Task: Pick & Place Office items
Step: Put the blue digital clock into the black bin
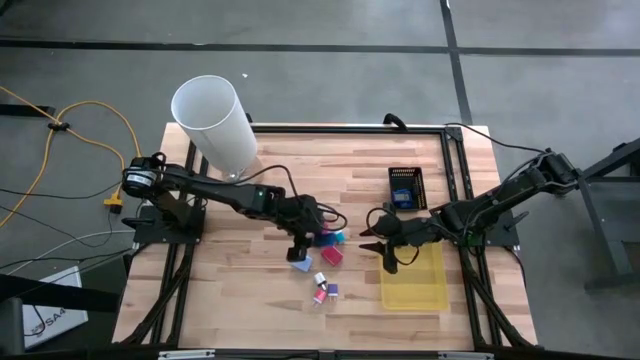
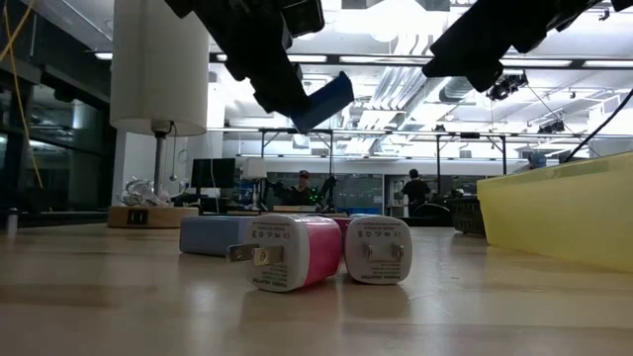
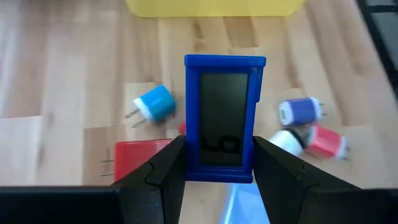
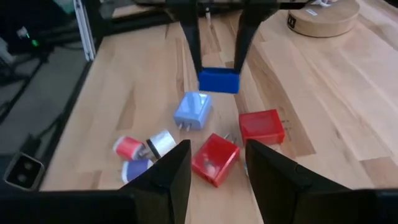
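Note:
My left gripper (image 1: 300, 243) is shut on a blue rectangular device with a dark screen (image 3: 224, 115) and holds it above the table's middle. Small office items lie on the wood below it. Among them are a cyan charger (image 3: 154, 104), a red block (image 3: 140, 158), a purple piece (image 3: 300, 111), a pink and white piece (image 3: 311, 140) and a light blue block (image 4: 193, 111). My right gripper (image 1: 380, 243) hovers open to their right, beside the yellow tray (image 1: 413, 278). Nothing is between its fingers (image 4: 177, 171). My left gripper pinches the blue device by its two long side edges (image 3: 188, 155), near the end closest to the wrist. The fingers slant down from the table's left side and the device sticks out beyond them. It hangs tilted (image 2: 321, 99), clear of the table and of the pieces below.
A tall white cylinder (image 1: 215, 125) stands on a thin stem and wooden base (image 2: 153, 215) at the far left. A black holder (image 1: 405, 188) lies at the far right. The yellow tray's wall (image 2: 559, 218) rises at the near right. Bare wood lies at the near left.

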